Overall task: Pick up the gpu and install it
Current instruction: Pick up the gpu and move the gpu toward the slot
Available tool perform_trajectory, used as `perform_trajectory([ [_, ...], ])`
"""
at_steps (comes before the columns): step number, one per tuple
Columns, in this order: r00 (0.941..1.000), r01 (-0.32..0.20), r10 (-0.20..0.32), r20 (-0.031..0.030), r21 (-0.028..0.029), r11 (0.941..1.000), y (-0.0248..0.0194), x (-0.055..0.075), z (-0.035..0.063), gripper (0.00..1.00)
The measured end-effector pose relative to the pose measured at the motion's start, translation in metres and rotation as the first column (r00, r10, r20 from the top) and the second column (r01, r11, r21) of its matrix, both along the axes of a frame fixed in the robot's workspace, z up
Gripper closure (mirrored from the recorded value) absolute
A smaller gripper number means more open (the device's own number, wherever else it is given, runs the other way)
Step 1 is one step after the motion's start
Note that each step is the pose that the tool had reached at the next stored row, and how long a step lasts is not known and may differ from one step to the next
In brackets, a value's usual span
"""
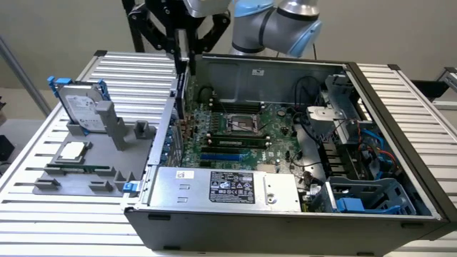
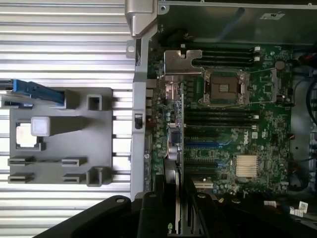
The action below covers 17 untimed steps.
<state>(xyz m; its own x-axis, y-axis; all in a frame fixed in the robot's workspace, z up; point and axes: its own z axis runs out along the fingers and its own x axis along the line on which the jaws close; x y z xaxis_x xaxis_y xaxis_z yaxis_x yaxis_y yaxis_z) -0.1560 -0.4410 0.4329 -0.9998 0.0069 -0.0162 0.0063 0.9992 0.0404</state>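
Observation:
My gripper (image 1: 183,37) hangs over the open computer case (image 1: 400,139), at its back corner on the exterior view's left. It is shut on the gpu (image 1: 187,56), a thin card held vertically and seen edge-on. In the wrist view the gpu (image 2: 178,148) runs as a narrow strip from between my black fingers (image 2: 148,210) out over the slot side of the green motherboard (image 2: 233,139). Its silver end bracket (image 2: 181,62) is at the far end, near the case's rear wall. I cannot tell whether the card's lower edge touches a slot.
A grey parts holder (image 1: 78,171) lies on the slatted table on the exterior view's left, carrying a silver hard drive with blue rails (image 1: 80,107) and a small square CPU chip (image 1: 74,151). Inside the case are the power supply (image 1: 228,188), cables and a blue drive cage (image 1: 367,198).

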Motion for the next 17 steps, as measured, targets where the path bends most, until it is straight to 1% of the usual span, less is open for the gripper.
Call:
perform_trajectory([
  [5,1.0,0.0,0.0,0.0,-0.0056,1.0,0.0,0.022,-0.0072,1.0],
  [10,1.0,-0.001,0.001,0.0,-0.0134,0.9999,0.0009,0.045,-0.0161,1.0],
  [13,1.0,-0.002,0.002,0.0,-0.0149,0.9999,0.0028,0.056,-0.0216,1.0],
  [17,1.0,-0.003,0.003,0.0,-0.0157,0.9999,0.0051,0.069,-0.0288,1.0],
])
